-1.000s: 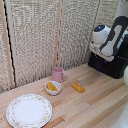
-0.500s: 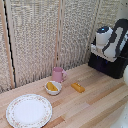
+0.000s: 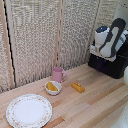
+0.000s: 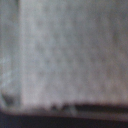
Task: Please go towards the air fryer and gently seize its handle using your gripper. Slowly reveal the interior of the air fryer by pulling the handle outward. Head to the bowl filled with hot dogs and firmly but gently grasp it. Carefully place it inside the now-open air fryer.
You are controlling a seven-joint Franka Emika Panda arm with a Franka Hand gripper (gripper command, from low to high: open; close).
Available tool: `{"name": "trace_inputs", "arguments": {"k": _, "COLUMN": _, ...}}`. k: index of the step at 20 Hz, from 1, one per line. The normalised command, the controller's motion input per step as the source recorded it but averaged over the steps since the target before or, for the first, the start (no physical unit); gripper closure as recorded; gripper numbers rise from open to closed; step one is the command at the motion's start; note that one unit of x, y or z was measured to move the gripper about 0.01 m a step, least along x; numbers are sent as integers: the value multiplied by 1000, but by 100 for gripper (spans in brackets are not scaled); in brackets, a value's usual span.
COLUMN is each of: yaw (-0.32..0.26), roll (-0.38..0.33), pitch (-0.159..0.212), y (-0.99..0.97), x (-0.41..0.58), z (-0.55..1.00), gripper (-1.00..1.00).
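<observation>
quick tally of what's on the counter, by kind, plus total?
Air fryer: 1
Mug, pink: 1
Bowl with hot dogs: 1
Plate, patterned: 1
Loose orange food piece: 1
Total: 5

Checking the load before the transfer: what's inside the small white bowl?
The bowl holds yellow-orange chunks, the hot dogs, heaped to about rim level. Their number cannot be counted, and the bowl's floor under them is hidden. The flat orange piece lies outside it, on the table.
</observation>
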Motion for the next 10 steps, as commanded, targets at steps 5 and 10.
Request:
{"name": "trace_inputs", "arguments": {"k": 5, "yaw": -7, "roll": 126, "pitch": 68, "y": 593, "x": -101, "z": 444, "gripper": 100}}
{"name": "trace_inputs", "arguments": {"k": 10, "yaw": -11, "roll": 157, "pitch": 2, "y": 634, "x": -213, "z": 566, "gripper": 100}}
